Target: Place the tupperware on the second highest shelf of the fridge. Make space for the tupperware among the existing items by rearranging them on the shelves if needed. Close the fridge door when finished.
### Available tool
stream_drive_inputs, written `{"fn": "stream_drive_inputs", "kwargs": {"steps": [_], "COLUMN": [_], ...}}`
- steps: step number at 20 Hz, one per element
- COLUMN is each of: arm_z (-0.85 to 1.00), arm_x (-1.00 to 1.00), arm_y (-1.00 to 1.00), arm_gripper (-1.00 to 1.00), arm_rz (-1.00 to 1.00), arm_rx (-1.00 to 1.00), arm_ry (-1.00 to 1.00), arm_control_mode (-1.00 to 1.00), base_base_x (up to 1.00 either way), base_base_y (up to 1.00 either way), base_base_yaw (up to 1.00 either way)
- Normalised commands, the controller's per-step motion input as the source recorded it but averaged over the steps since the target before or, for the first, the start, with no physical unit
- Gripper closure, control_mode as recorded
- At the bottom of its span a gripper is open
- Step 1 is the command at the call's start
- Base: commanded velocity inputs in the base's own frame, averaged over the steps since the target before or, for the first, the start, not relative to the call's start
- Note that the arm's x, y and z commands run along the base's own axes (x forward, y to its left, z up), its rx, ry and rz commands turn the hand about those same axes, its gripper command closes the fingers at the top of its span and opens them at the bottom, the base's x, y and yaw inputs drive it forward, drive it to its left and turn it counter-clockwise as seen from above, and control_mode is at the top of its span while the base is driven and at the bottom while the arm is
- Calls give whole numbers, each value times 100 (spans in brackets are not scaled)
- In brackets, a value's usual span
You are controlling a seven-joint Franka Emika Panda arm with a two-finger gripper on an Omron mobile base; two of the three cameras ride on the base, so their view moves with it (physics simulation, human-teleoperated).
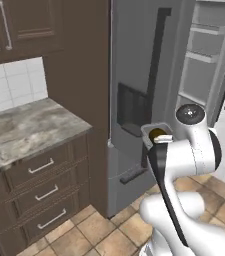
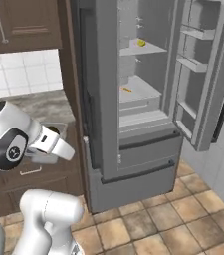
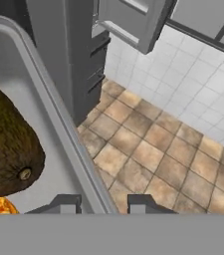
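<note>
One rim wall of the tupperware is clenched in the pincer; the second highest shelf lies up and rightward, inside the fridge.

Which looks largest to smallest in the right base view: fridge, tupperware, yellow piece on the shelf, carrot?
1. fridge
2. tupperware, though it is nearer the camera
3. yellow piece and carrot: both tiny, too alike to rank

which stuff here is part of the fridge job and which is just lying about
Part of the job:
- tupperware, held in the shut gripper
- fridge, right door open
- yellow piece and orange carrot on its shelves

Just there:
- marble counter
- drawers
- upper cabinets
</note>
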Motion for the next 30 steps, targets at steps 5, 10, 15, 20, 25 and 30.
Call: {"fn": "stream_drive_inputs", "kwargs": {"steps": [5,10,15,20,25,30], "arm_z": [0,0,0,0,0,0], "arm_x": [0,0,0,0,0,0], "arm_y": [0,0,0,0,0,0], "arm_gripper": [100,100,100,100,100,100], "arm_rz": [0,0,0,0,0,0], "arm_rx": [0,0,0,0,0,0], "arm_ry": [0,0,0,0,0,0], "arm_control_mode": [100,100,100,100,100,100], "base_base_x": [2,28,53,67,66,72], "base_base_y": [-100,-98,-75,-38,-14,-21], "base_base_yaw": [-29,-11,35,53,51,36]}}
